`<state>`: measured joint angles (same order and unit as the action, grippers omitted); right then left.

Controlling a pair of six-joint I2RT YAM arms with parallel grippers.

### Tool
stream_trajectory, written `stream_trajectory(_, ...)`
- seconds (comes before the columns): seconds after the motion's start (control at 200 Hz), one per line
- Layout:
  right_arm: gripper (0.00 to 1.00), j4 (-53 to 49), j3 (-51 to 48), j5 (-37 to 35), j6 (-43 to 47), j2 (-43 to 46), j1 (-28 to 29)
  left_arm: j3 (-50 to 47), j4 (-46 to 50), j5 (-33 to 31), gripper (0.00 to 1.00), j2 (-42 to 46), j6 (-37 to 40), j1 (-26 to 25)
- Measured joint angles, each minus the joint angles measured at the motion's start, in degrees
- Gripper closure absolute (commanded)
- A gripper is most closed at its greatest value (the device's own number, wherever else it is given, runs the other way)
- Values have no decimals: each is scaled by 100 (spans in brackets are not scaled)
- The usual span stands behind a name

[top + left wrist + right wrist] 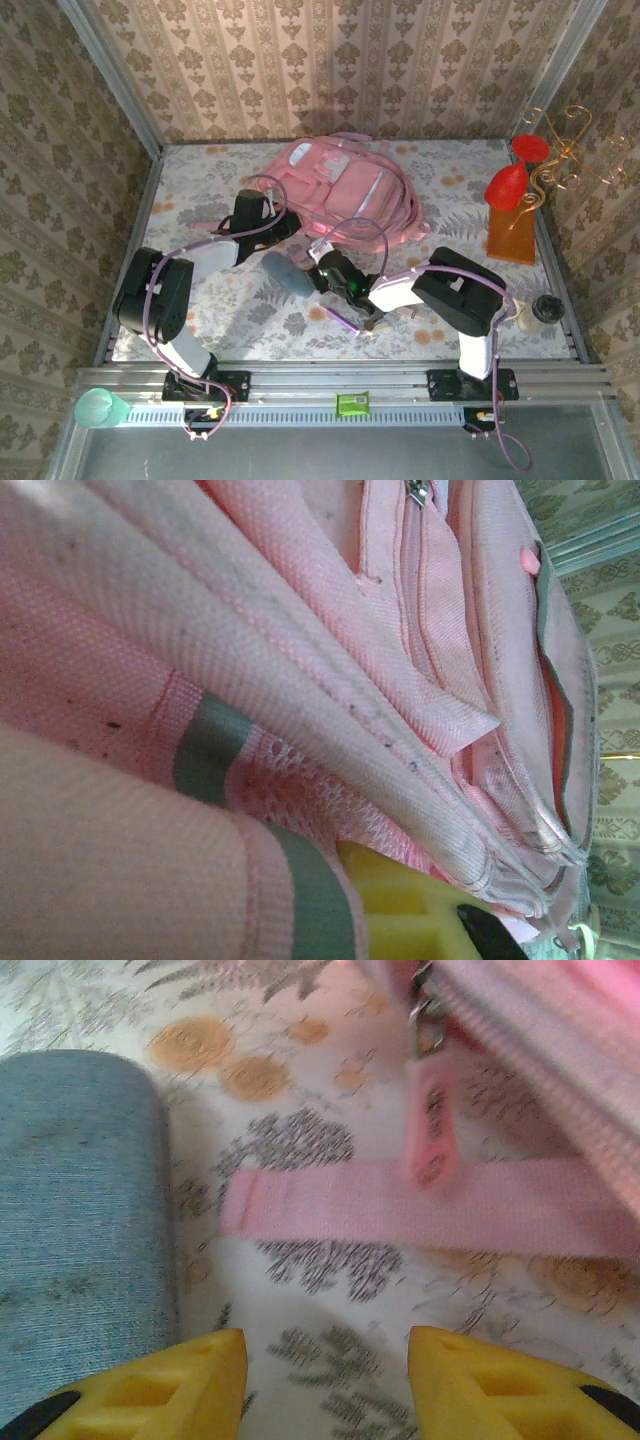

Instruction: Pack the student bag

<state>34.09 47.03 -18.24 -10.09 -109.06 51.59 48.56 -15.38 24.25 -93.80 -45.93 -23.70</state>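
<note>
The student bag (pixel 340 190), a big pink backpack with pale trim, lies at the back middle of the table. My left gripper (pixel 268 215) is at its near left edge. In the left wrist view, folds of the bag's pink fabric (pixel 300 650) and grey-green trim press over one yellow finger (pixel 420 910), and the jaws are shut on that fabric. My right gripper (pixel 325 1350) is open over bare tablecloth, with nothing between its fingers. It hangs low near the bag's front (pixel 325 268). A pink strap (pixel 420 1205) and a zip pull (pixel 430 1130) lie just ahead of it.
A grey-blue soft case (pixel 288 273) lies just left of the right gripper, and it shows in the right wrist view too (pixel 80 1230). Red ornaments on an orange block (pixel 510 235) stand at the right wall. A teal cup (pixel 100 407) sits on the near left rail.
</note>
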Motion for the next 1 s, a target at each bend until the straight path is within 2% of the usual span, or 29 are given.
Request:
stream_trajectory(0.195, 52, 424, 282, -551, 291, -321, 0, 39, 24, -2, 100, 101, -2, -33)
stream_trajectory(0.59, 61, 605, 693, -1165, 632, -575, 0, 42, 22, -4, 100, 136, -4, -37)
stream_trajectory(0.715, 70, 608, 782, -1329, 743, -660, 0, 42, 22, -7, 100, 140, -17, -37)
stream_trajectory(0.835, 85, 625, 796, -1451, 846, -667, 0, 42, 22, -4, 100, 140, -20, -39)
stream_trajectory(1.0, 98, 778, 715, -1528, 846, -662, 0, 42, 37, -20, 100, 142, -13, -52)
